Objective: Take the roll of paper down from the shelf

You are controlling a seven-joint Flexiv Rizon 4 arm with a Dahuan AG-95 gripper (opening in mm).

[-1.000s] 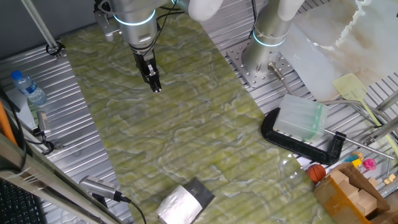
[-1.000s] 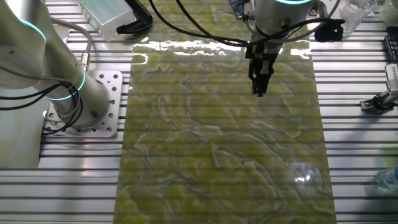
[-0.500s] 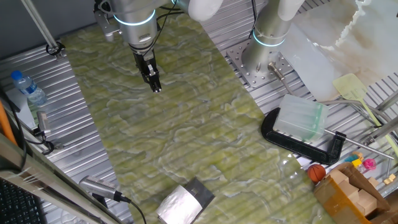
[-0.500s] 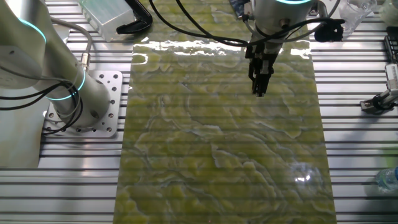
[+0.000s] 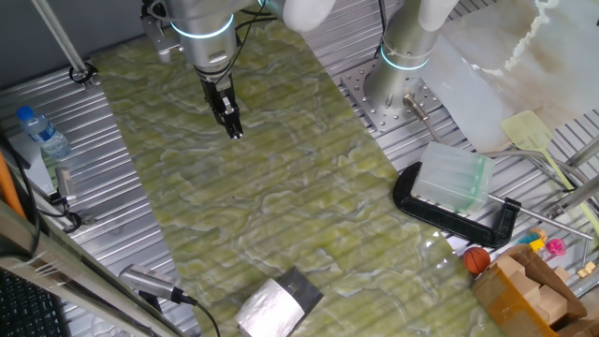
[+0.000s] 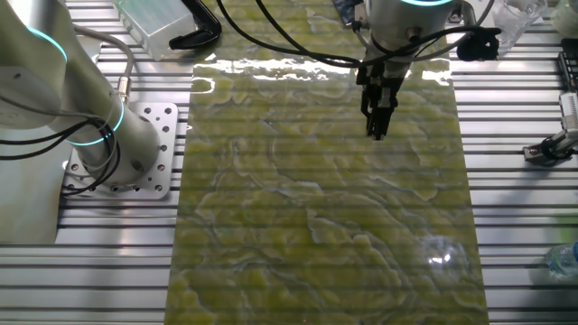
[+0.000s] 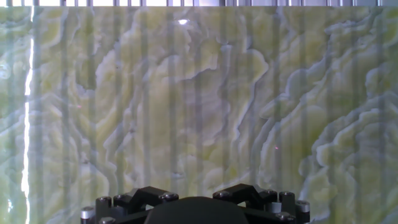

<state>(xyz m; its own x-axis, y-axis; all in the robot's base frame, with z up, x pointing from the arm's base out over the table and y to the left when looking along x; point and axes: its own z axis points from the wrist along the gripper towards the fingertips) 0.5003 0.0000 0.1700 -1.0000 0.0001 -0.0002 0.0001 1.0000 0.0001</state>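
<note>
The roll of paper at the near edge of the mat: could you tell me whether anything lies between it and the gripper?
Nothing visible does: only bare green mat separates the gripper from the roll of paper on the shelf.

A robot arm's gripper (image 5: pixel 235 131) hangs over the far end of a green marbled mat (image 5: pixel 281 197), its dark fingers pressed together and gripping nothing. At the mat's near edge, well apart from it, a roll of paper (image 5: pixel 267 310) rests on a dark metal shelf (image 5: pixel 301 286). To the right, a translucent plastic box (image 5: pixel 453 180) sits on a black clamp (image 5: pixel 456 212). A water bottle (image 5: pixel 43 131) lies at left on the ribbed metal table (image 5: pixel 122 215).
</note>
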